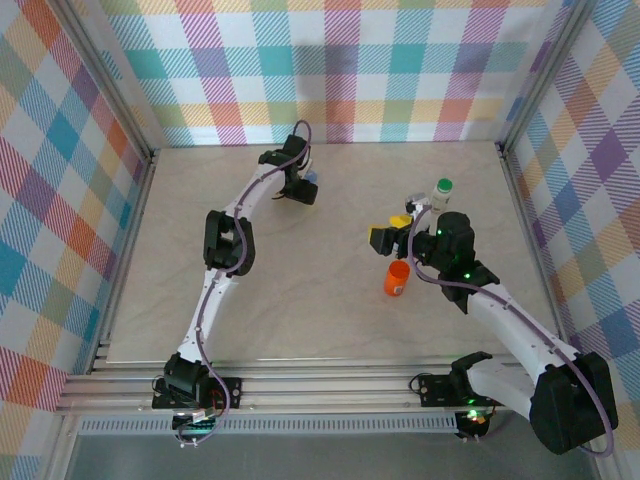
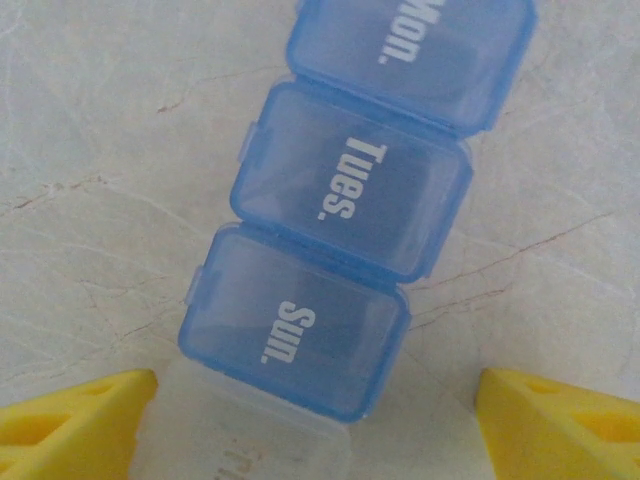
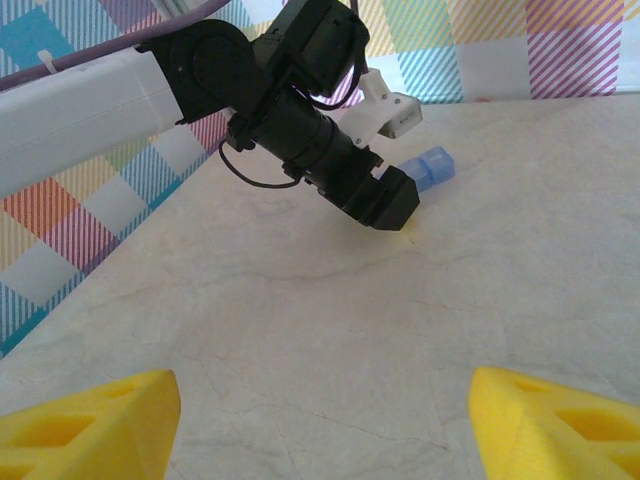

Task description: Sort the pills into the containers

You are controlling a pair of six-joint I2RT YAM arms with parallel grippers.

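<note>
Blue box (image 2: 350, 190) lids read Sun., Tues. (illegible overhead) before spread left tool (image 2: 320, 430); right tool (image 3: 320, 425) spread.

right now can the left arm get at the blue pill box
Probably yes. The left claw hangs right over the blue pill box, its fingers open on either side of one end. Nothing lies between them and the box, so the way down looks free.

The blue box (image 2: 300, 200) reads "Mon.", "Tues." and "Sun."
</note>
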